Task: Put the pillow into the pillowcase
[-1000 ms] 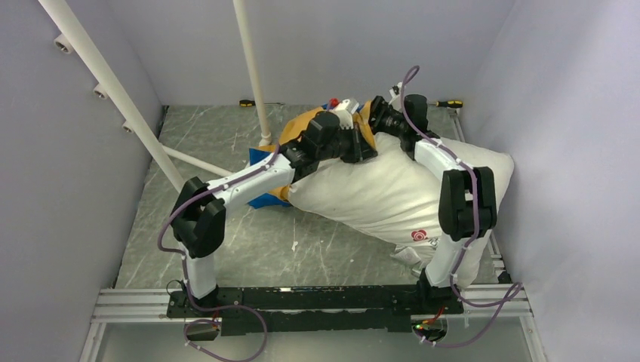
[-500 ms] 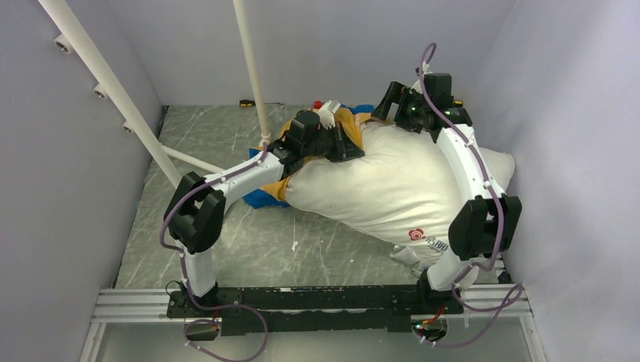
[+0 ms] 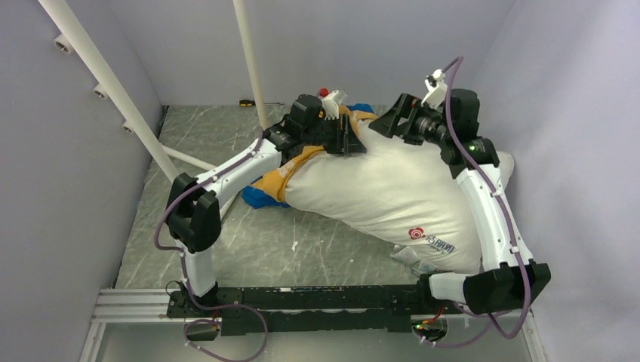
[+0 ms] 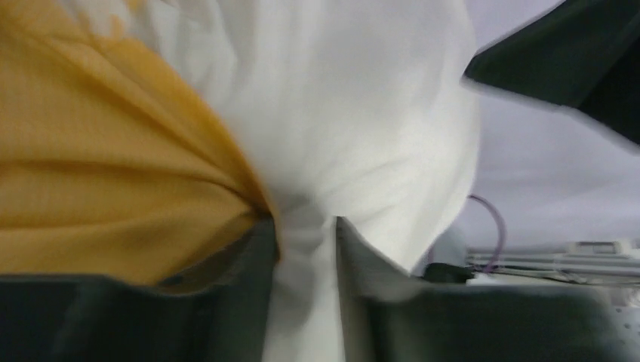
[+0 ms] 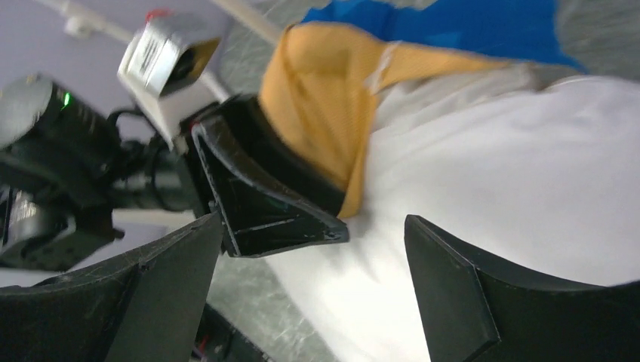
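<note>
Pillow (image 3: pixel 392 188) noted lying on the grey marbled table (image 3: pixel 226 226), stretched from the far middle toward the near right, printed logo facing up near its near-right edge. Most of the pillow is bare.

Pillowcase (image 3: pixel 281 177) seen bunched at the pillow's far-left end, yellow side outward; blue cloth shows under it on the table and again beyond the far corner. How far the corner sits inside the case cannot be told.

Left gripper (image 3: pixel 352 139) is set at that far-left end. In the left wrist view its fingers (image 4: pixel 392 324) are partly open, with a creased fold of white pillow cloth visible behind the gap between them; the pillowcase's yellow edge lies against one finger.

Right gripper (image 3: pixel 386 121) is held just above the pillow's far end, close beside the left one, pointing toward it. Its fingers are spread wide, with nothing gripped between them.
</note>
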### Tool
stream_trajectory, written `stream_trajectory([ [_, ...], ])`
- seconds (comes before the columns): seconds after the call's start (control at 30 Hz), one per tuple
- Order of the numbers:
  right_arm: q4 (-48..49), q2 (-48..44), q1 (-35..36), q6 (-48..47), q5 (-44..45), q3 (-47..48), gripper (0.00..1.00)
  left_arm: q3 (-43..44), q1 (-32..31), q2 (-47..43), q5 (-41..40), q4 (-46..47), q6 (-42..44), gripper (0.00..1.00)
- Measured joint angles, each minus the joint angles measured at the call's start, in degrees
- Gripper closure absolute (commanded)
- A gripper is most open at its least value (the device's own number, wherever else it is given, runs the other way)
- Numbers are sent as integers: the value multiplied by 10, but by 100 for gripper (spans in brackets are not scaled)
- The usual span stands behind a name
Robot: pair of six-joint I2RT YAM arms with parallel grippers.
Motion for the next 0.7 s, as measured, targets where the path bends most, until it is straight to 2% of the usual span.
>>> stream_trajectory([
  [0.03, 13, -11, 6, 7, -11, -14, 6, 8, 0, 0, 4, -9, 9, 27],
  [0.1, 37, -24, 30, 16, -28, -48, 6, 17, 2, -8, 10, -24, 17, 14],
  [0.17, 56, -28, 61, 24, -40, -90, 5, 17, 5, -28, 1, -48, 32, 10],
  [0.27, 115, -27, 103, 54, -40, -136, 6, -5, 21, -76, -41, -136, 74, 6],
  [0.43, 186, -19, 170, 64, -26, -193, 6, -53, 44, -169, -113, -252, 102, 11],
  [0.53, 178, 17, 186, 55, -16, -217, 6, -82, 61, -233, -170, -274, 102, 17],
  [0.63, 179, 77, 186, 41, -2, -215, 8, -140, 69, -292, -209, -275, 99, 30],
  [0.7, 177, 104, 186, 35, 2, -208, 11, -191, 74, -318, -217, -271, 94, 32],
])
